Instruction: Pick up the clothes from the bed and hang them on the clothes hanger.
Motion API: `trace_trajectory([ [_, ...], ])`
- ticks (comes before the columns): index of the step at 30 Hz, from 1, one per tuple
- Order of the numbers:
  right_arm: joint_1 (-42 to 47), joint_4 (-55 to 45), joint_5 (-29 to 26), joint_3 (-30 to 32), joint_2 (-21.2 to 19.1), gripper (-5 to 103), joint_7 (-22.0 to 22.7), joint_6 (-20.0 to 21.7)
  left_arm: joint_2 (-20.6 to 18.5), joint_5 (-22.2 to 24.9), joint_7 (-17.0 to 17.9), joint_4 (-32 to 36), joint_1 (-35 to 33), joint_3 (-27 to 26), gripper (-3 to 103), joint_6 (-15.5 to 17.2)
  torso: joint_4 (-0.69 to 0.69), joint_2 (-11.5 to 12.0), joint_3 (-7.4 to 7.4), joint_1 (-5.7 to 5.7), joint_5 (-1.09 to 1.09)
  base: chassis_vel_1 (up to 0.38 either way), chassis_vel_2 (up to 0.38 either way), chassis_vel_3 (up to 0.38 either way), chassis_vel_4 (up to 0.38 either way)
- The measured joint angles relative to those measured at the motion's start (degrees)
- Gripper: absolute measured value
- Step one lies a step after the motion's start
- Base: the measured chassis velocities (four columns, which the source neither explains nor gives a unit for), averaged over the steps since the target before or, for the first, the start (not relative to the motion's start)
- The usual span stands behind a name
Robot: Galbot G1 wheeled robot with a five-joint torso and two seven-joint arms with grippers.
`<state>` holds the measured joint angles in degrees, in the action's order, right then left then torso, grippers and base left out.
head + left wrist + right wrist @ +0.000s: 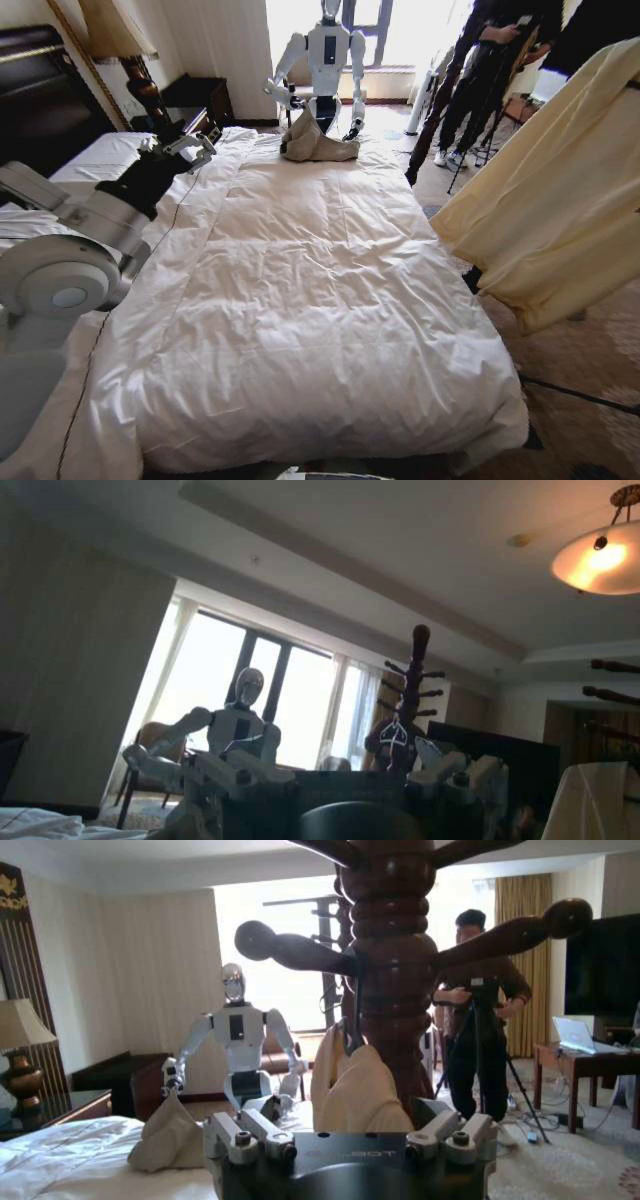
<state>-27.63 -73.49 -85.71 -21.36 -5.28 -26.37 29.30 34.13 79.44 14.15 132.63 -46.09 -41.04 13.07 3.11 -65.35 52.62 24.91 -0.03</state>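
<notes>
The clothes (560, 200), a pale cream-yellow top, hang in the air to the right of the bed (300, 300), reaching up to the view's top right corner. In the right wrist view the cream fabric (360, 1087) hangs against a dark wooden coat stand (395, 975). My right gripper (345, 1129) sits just below it, fingers spread apart on either side of the cloth. The clothes hanger is partly hidden by the fabric. My left gripper (185, 150) is raised over the bed's left side, and the left wrist view shows this gripper (345, 772) open and holding nothing.
Another white robot (325, 60) stands at the bed's far end with a grey-beige garment (318, 145) on the duvet before it. People with a tripod (480, 80) stand at the back right. A lamp (125, 50) and a dark nightstand (195, 100) are at the back left.
</notes>
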Motion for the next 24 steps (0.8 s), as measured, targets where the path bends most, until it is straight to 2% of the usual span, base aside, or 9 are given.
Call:
trace_trajectory([
  [4, -0.2, -3.6, -0.3, 0.3, -2.1, 99, 2.9, -0.8, 0.3, 0.0, 0.0, 0.0, 0.0, 0.0, 100, 0.0, 0.01, 0.0, 0.0, 0.0, 0.03, 0.0, 0.0, 0.0, 0.0],
  [10, -0.8, -10.8, -1.6, 0.4, -4.7, 100, 8.7, -2.4, 0.4, 0.0, 0.6, -0.3, -0.2, -0.1, 100, 0.2, 0.0, 0.0, 0.0, 0.0, -0.02, 0.0, 0.0, 0.0, 0.0],
  [13, -2.0, -18.2, -1.7, 0.1, -7.4, 100, 14.6, -5.1, 0.3, -0.5, 3.2, 0.1, -0.8, -0.6, 100, 0.3, 0.0, 0.0, 0.0, 0.0, -0.01, 0.0, 0.0, 0.0, 0.0],
  [14, -2.0, -18.2, -1.7, 0.1, -7.4, 100, 14.6, -5.1, 0.3, -0.5, 3.2, 0.1, -0.8, -0.6, 100, 0.3, 0.0, 0.0, 0.0, 0.0, -0.01, 0.0, 0.0, 0.0, 0.0],
  [17, -3.6, -27.2, -2.2, -1.3, -11.5, 100, 20.5, -8.2, 1.0, -1.5, 5.4, 1.2, -2.0, -0.7, 100, 0.5, 0.0, 0.0, 0.0, 0.0, -0.03, 0.0, 0.0, 0.0, 0.0],
  [18, -3.6, -27.2, -2.2, -1.3, -11.5, 100, 20.5, -8.2, 1.0, -1.5, 5.4, 1.2, -2.0, -0.7, 100, 0.5, 0.0, 0.0, 0.0, 0.0, -0.03, 0.0, 0.0, 0.0, 0.0],
  [21, -6.7, -37.2, -2.1, -6.2, -17.0, 100, 25.1, -10.2, 2.7, -4.6, 6.4, 1.8, -4.7, -0.5, 100, 0.6, 0.0, 0.0, -0.01, 0.0, -0.03, 0.0, 0.0, 0.0, 0.0],
  [22, -6.7, -37.2, -2.1, -6.2, -17.0, 100, 25.1, -10.2, 2.7, -4.6, 6.4, 1.8, -4.7, -0.5, 100, 0.6, 0.0, 0.0, -0.01, 0.0, -0.03, 0.0, 0.0, 0.0, 0.0],
  [24, -10.3, -42.1, -1.2, -11.8, -20.0, 100, 26.4, -11.5, 3.9, -6.7, 6.4, 2.1, -6.8, -0.5, 100, 0.5, 0.03, 0.0, -0.01, 0.0, -0.04, 0.0, 0.0, 0.0, 0.0],
])
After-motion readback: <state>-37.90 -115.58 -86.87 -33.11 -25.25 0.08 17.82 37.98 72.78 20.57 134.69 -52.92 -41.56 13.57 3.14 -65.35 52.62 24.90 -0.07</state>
